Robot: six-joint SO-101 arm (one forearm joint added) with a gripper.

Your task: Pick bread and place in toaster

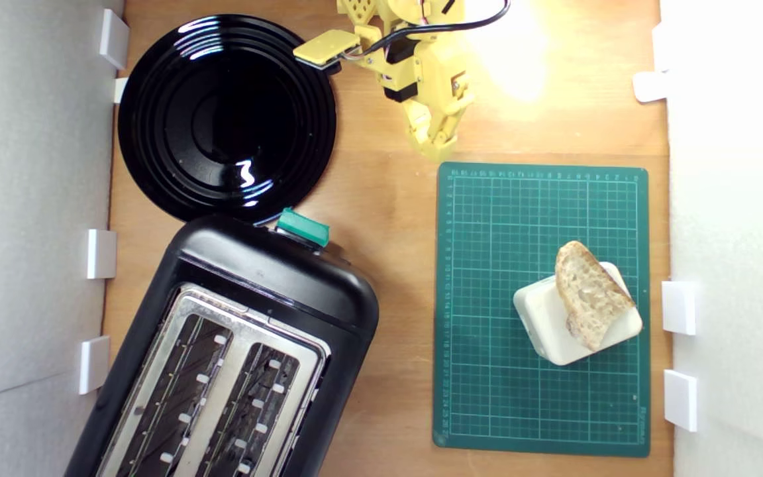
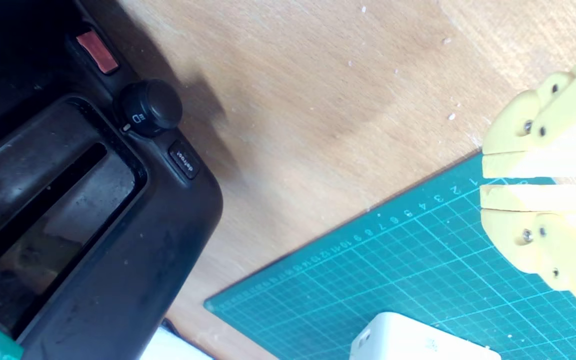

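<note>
Yellow and empty, the gripper (image 1: pixel 436 147) hangs over bare wood just past the top edge of the green cutting mat (image 1: pixel 487 397); in the wrist view its two jaws lie almost together with only a thin slit between them, clenched on nothing (image 2: pixel 483 181).

One wooden tabletop (image 1: pixel 388 199) carries everything. One glossy black toaster (image 1: pixel 275 271) sits angled at the exterior view's lower left, its silver top showing two slots and its one green lever knob (image 1: pixel 303 227) pointing toward the one round black plate (image 1: pixel 156 112) just above it. The wrist view adds one black dial (image 2: pixel 150 107) on the toaster's side. The single cutting mat lies at the exterior view's right, well apart from the toaster. On it rests one cream rounded block (image 1: pixel 544 324), and one wedge of bread (image 1: pixel 590 295) lies across the block's top, pale holey crumb facing up, well apart from the gripper. Seven small white brackets line the side walls, one being (image 1: pixel 678 307).
</note>
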